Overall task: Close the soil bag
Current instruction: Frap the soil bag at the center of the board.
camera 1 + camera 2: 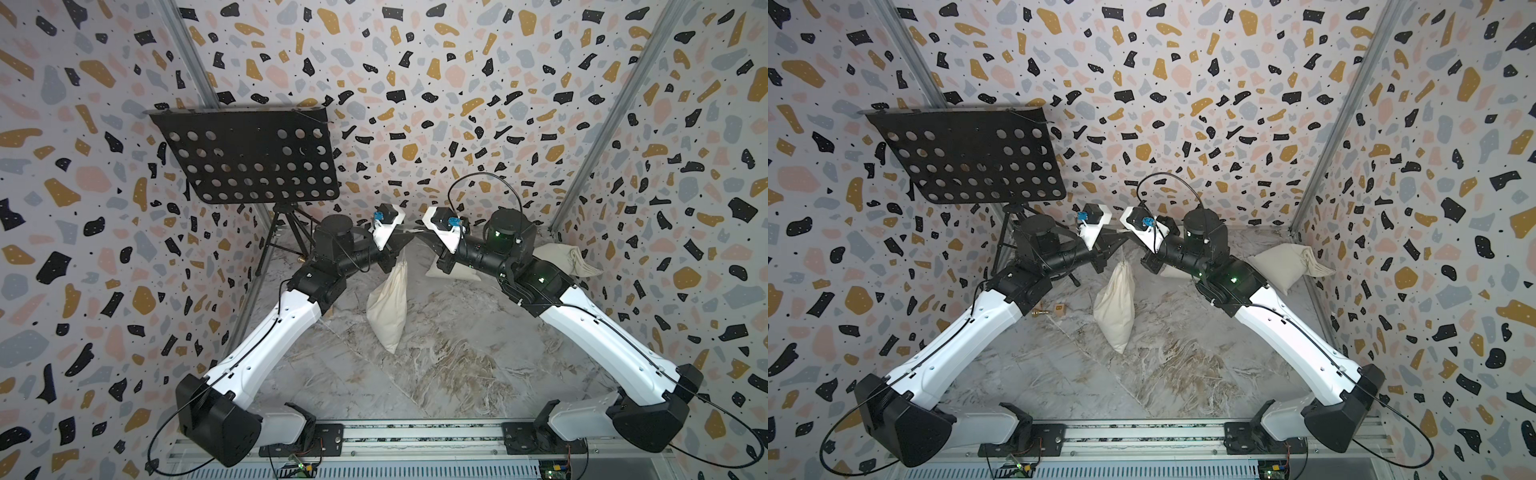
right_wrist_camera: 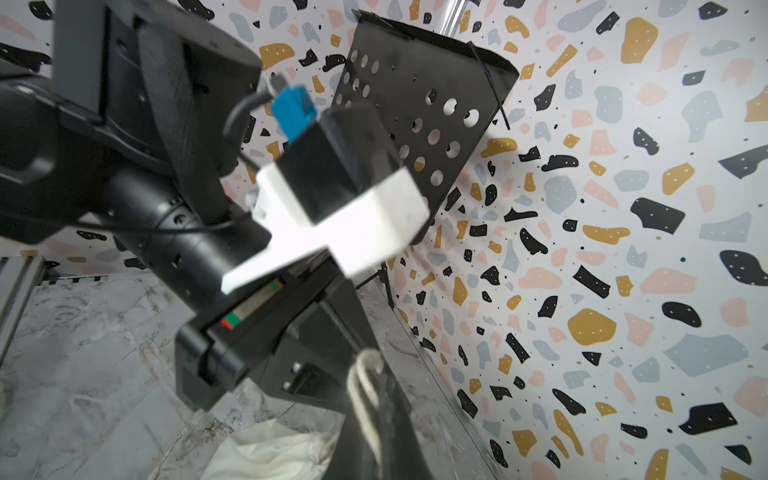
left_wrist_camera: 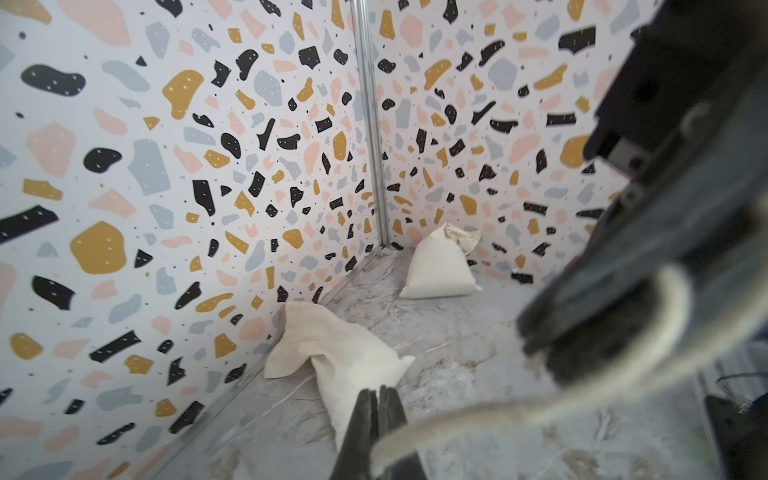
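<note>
The soil bag [image 1: 388, 307] is a plump cream-white cloth sack, smooth-sided and tapering to a tightly gathered neck. We see it in both top views [image 1: 1116, 307], to the right of the music stand [image 1: 249, 153] and nearer the camera than the stand's tripod. One lower corner points toward us over the marble floor [image 1: 457, 353]. A thin white cord [image 3: 457, 417] runs from the neck up to the two grippers.

We cannot tell whether the bag rests on the floor or hangs from the cord. Its neck slips behind the left wrist in the top views. The right wrist view catches only a crumpled white patch of it [image 2: 274, 453], cut by the frame edge. In the left wrist view the cord and the right gripper's body are heavily blurred.

Both arms rise from their bases and lean inward. Their grippers meet almost tip to tip, to the right of the music stand and lower than its tray. The left gripper [image 3: 377, 409] has its fingers pressed together with the cord coming out beside them, so we read it as clamped on the cord. The right gripper [image 2: 376, 386] is likewise clenched, with a loop of cord pinched at its tip.
</note>
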{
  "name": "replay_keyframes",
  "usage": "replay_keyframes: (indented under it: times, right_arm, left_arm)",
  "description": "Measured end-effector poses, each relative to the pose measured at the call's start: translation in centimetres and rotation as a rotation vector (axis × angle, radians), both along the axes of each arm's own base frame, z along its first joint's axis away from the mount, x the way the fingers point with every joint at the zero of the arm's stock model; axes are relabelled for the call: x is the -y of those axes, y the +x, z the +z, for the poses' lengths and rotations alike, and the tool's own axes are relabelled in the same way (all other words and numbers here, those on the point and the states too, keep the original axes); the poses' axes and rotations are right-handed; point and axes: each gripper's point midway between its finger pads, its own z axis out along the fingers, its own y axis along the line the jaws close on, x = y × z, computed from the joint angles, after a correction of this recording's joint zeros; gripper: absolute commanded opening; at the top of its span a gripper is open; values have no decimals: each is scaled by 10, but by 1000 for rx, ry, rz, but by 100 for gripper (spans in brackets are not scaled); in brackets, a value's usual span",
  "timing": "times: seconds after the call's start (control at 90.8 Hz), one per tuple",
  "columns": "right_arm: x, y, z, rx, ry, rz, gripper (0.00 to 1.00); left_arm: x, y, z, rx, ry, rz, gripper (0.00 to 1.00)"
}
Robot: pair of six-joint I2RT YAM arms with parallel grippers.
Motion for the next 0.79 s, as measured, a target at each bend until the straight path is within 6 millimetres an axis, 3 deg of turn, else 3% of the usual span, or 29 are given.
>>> replay_keyframes:
  times: [0.088,0.297,0.407,0.628,0.793]
  right_arm:
    - [8,3,-11,0,-9,-45,35]
    - [38,9,-42,-37,24,-136,53]
    - [43,12,-51,-82,80,-114,59]
    - [11,21,-101,-246,139,50,63]
    - [-19,29,-127,-352,170,164,63]
  left_arm:
    - [-4,0,1,-30,2,24,0]
    - [-14,-3,4,-79,-8,77,0]
    - [-15,-4,4,-100,-20,82,0]
    - [-16,-4,7,-155,-55,96,0]
    - [-15,-6,8,-207,-93,92,0]
